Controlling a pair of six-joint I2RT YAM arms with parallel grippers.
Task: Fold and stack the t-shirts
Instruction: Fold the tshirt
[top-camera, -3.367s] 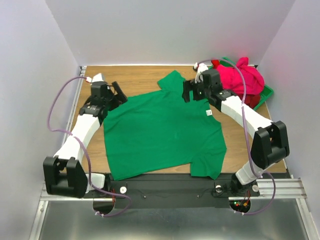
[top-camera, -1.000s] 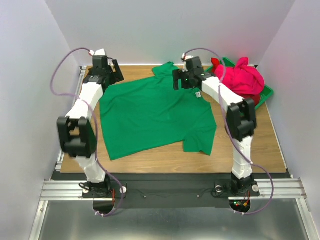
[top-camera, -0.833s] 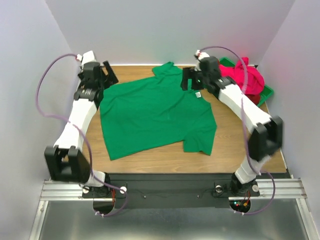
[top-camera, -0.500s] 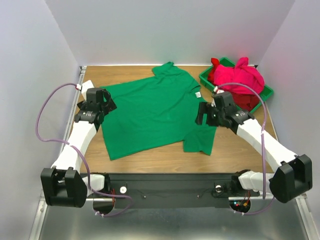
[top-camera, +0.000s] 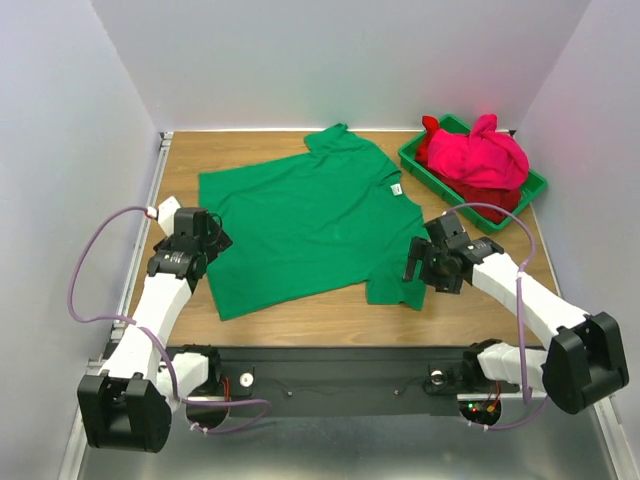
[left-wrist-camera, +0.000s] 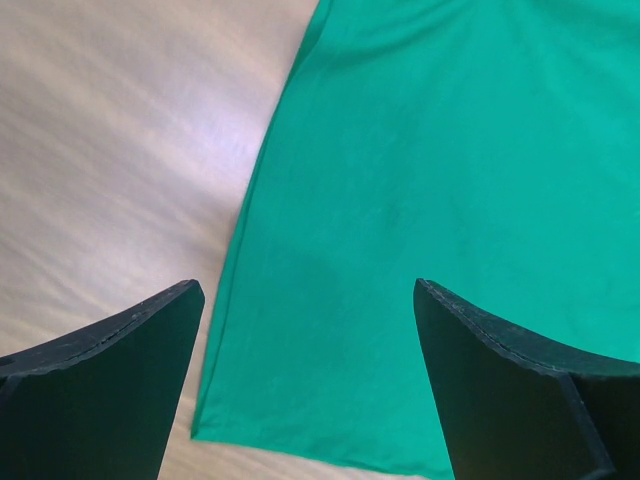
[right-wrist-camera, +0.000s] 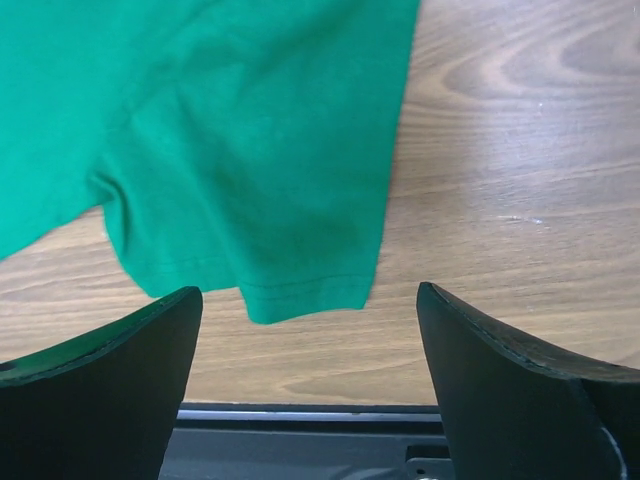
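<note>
Three shirts in view: green t-shirt (top-camera: 310, 225) spread flat on the wooden table (top-camera: 250, 150), centre of the top view, with its small white neck label (top-camera: 395, 190) toward the upper right, one sleeve pointing at the top edge and the other at lower centre-right. The pink t-shirt (top-camera: 480, 158) is bunched on top of the darker red t-shirt (top-camera: 497, 203), both inside the green bin (top-camera: 418, 165) at upper right, well apart from the left arm but close to the right one. At mid-left of the top view the left gripper (top-camera: 207, 240) sits over the green shirt's left edge. Its wrist view shows both fingers (left-wrist-camera: 100, 380) spread wide with nothing between them, green fabric and the side hem below, and bare wood in the upper left of that frame. At centre-right the right gripper (top-camera: 415, 262) sits just beside the lower sleeve. Its wrist view shows fingers (right-wrist-camera: 520, 380) wide apart, gripping nothing, with the sleeve hem in the gap below them, wood to the right and a dark rail (right-wrist-camera: 310, 440) along the bottom edge. Can't tell from either wrist view whether the fingertips touch the cloth.
</note>
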